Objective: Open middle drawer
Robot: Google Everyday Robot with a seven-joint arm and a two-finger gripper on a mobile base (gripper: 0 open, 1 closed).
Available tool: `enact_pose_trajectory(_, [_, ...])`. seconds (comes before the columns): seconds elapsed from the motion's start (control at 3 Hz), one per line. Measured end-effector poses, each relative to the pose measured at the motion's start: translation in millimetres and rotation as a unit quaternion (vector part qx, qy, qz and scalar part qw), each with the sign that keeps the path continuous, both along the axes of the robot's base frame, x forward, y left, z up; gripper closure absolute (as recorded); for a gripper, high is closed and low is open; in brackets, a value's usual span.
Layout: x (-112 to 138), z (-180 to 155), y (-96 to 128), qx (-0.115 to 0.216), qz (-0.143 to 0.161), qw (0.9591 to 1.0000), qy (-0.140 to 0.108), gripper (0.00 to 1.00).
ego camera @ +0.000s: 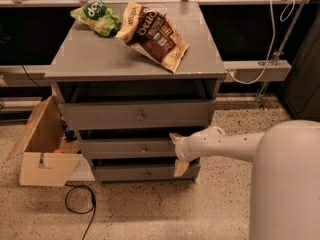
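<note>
The middle drawer [117,148] is a grey flat front with a small round metal knob [144,149], between a taller top drawer [100,116] and a bottom drawer [125,173]. It looks shut or nearly so. My gripper [178,153] is at the end of the white arm [225,145], in front of the right part of the middle drawer's front, to the right of the knob. Its two tan fingers are spread one above the other and hold nothing. The upper fingertip [175,137] is at the drawer's top edge and the lower fingertip [180,168] overlaps the bottom drawer.
A green bag [96,17] and a brown chip bag [157,34] lie on the cabinet top [100,59]. An open cardboard box [42,154] stands on the floor to the left, with a black cable [77,201] looped in front. A rail with a white cord [260,70] runs at right.
</note>
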State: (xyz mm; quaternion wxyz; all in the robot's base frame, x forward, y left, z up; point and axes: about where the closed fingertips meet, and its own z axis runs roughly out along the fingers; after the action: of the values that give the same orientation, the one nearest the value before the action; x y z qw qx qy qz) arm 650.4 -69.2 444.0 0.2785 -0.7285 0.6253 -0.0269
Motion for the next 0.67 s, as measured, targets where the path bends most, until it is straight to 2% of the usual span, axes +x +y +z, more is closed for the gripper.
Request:
enact_pose_trajectory(0.33, [19.6, -11.7, 10.1, -0.013, 0.005, 0.9999, -0.007, 0.00])
enact_pose_trajectory(0.67, [34.3, -27.4, 22.2, -0.027, 0.010, 0.9996, -0.001, 0.00])
